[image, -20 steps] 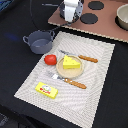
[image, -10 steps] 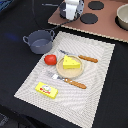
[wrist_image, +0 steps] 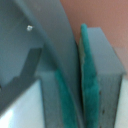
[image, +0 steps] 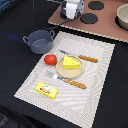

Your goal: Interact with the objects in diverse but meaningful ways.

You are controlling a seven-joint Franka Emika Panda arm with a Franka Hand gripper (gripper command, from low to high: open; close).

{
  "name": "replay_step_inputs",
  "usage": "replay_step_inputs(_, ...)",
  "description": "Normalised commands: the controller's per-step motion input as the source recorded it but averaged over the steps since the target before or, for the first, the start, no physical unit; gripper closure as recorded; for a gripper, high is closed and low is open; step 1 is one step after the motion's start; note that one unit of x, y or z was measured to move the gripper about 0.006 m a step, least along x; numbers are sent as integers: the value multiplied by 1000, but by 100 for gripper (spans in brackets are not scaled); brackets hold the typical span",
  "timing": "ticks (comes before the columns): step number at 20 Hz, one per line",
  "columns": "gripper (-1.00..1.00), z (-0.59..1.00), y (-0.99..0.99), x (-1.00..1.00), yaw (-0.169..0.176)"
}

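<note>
On the dark worktop, seen from the exterior view:

Mat: a pale woven placemat (image: 95, 80) lies across the middle of the worktop, turned at a slant to its edges.

Plate: a tan round plate (image: 64, 73) sits near the centre of the mat.

Cheese: the yellow holed cheese wedge (image: 71, 63) rests on that plate.

Tomato: the red tomato (image: 50, 59) stands on the mat, just beside the plate, on the side towards the exterior view's left.

Pot: the grey two-handled pot (image: 39, 41) stands upright just off the mat's far left corner, on the dark surface, near the tomato.

Box: the flat yellow labelled box (image: 46, 90) lies flat at the mat's near left corner, well apart from the pot.

Cutlery: one wooden-handled piece (image: 88, 59) lies just beyond the plate, another (image: 77, 84) on its near side.

Stove board: a brownish board with dark round burners (image: 100, 20) fills the far right corner; a pale bowl (image: 123, 16) sits at its right edge.

Gripper: the gripper (image: 71, 10) hangs at the far edge of the worktop, by the board's left end, right at the grey pan there. The wrist view shows only blurred grey bodies with green pads (wrist_image: 89, 85) very close to each other; it is clenched, with the grey pan's wall held in it.
</note>
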Motion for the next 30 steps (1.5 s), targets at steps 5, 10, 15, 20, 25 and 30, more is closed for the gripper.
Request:
replay_step_inputs(5, 100, 923, 0, 267, 0)
replay_step_inputs(10, 100, 572, 0, 406, 0)
replay_step_inputs(15, 100, 192, 0, 546, -8)
replay_step_inputs(20, 100, 27, 0, 831, -26)
replay_step_inputs(25, 100, 0, 0, 891, -46)
replay_step_inputs(30, 100, 0, 8, 869, -51)
